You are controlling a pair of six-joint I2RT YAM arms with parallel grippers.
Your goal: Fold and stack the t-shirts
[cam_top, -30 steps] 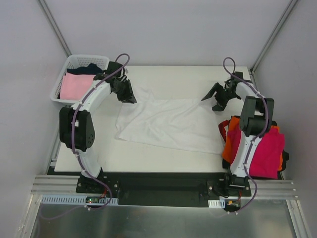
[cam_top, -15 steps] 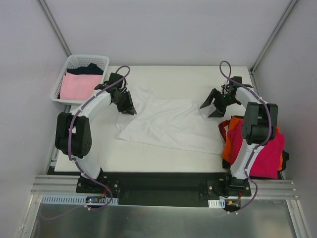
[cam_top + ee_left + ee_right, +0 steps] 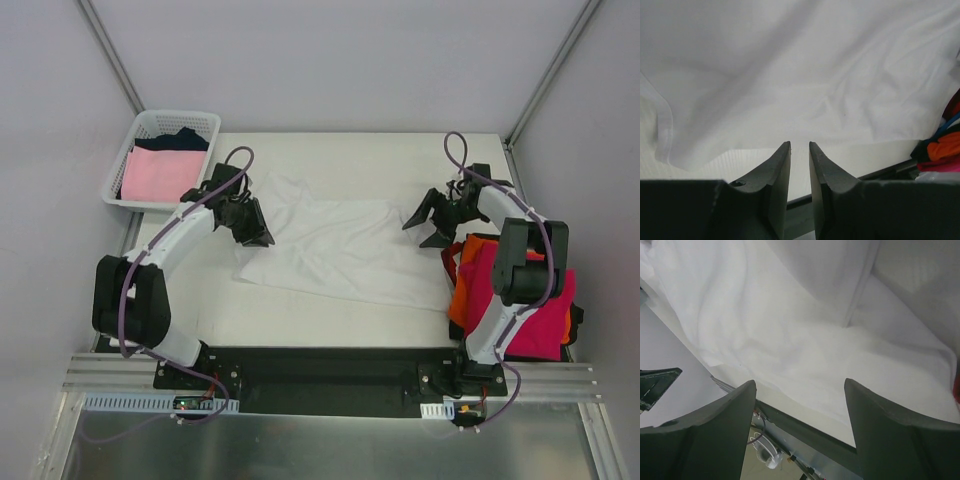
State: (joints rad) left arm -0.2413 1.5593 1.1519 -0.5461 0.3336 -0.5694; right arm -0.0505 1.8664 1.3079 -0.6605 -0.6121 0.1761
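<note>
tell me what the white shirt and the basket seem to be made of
The white t-shirt looks like soft, thin, matte cloth, probably a cotton-type knit: it lies in loose wrinkles and has a stitched hem. The basket is probably white moulded plastic: its walls are a rigid open lattice.

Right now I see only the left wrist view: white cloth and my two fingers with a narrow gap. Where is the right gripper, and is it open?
Observer: The right gripper is wide open at the right edge of the white t-shirt, holding nothing.
Operator: Are more shirts waiting somewhere?
Observer: Yes. A white basket beside the table's far left corner holds a pale pink shirt and a dark one.
Operator: And my left gripper?
Observer: It sits at that t-shirt's left edge.
</note>
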